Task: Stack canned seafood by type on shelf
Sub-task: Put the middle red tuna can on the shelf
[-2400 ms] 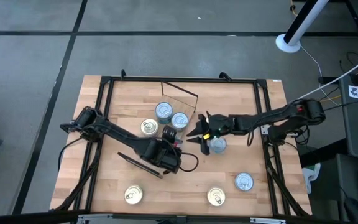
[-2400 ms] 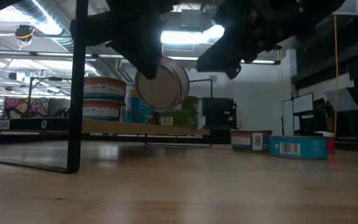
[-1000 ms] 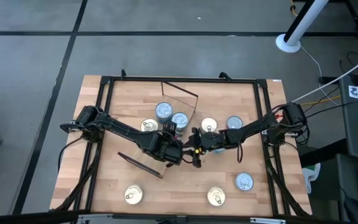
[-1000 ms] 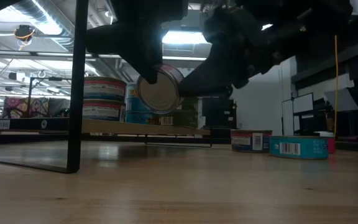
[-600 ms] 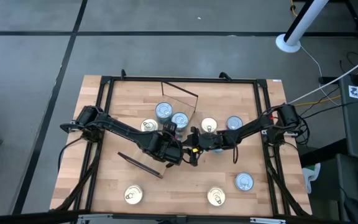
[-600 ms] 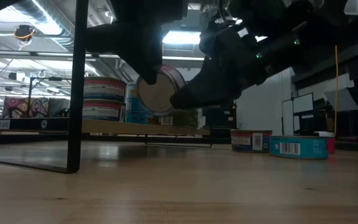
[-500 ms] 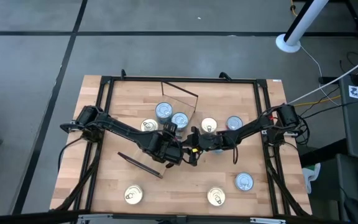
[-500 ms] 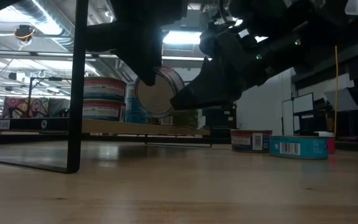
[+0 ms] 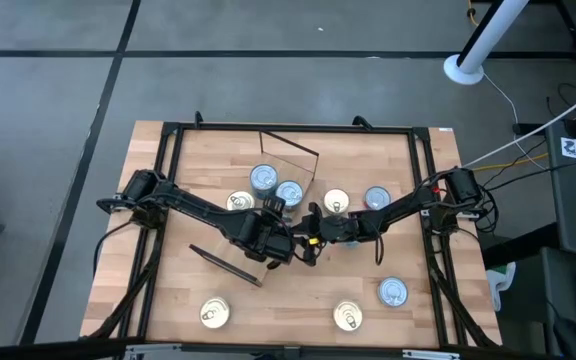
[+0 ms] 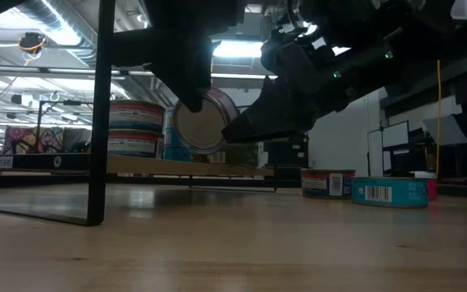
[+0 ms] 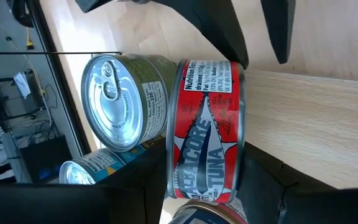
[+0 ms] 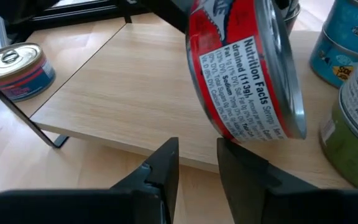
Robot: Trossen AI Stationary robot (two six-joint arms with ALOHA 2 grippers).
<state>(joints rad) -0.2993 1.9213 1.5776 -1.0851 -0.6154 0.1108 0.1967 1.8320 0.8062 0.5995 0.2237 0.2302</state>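
Note:
My left gripper point(image 9: 286, 243) is shut on a red-labelled tuna tin point(image 11: 207, 130) held on edge above the light plywood shelf point(image 12: 123, 93). My right gripper point(image 9: 310, 247) comes from the table's right. Its fingers stand narrowly open with their tips point(image 10: 232, 132) right beside the tin's rim; I cannot tell whether they touch it. Three stacks of tins point(image 9: 263, 178) stand on the shelf's far part, among them a green-labelled one point(image 11: 120, 102) and a blue one. My left gripper pinches the red tin by its two flat faces between its two fingers; one finger point(image 10: 189, 81) lies across the near face point(image 10: 203, 126). The fingers come from above, pointing down. The tin sits on edge with its label point(image 11: 207, 93) showing, lifted clear of the shelf board.
Loose tins lie on the slatted table: two beyond my right arm point(image 9: 336, 203) point(image 9: 376, 198), and three near the front point(image 9: 214, 313) point(image 9: 347, 316) point(image 9: 393, 292). A red-blue tin point(image 12: 17, 68) stands off the shelf's corner. Dark shelf frame bars point(image 10: 100, 113) rise near my left gripper.
My right gripper has moved a little toward the table's left and down, closing in on the red tin. My left gripper and the tin have stayed almost still.

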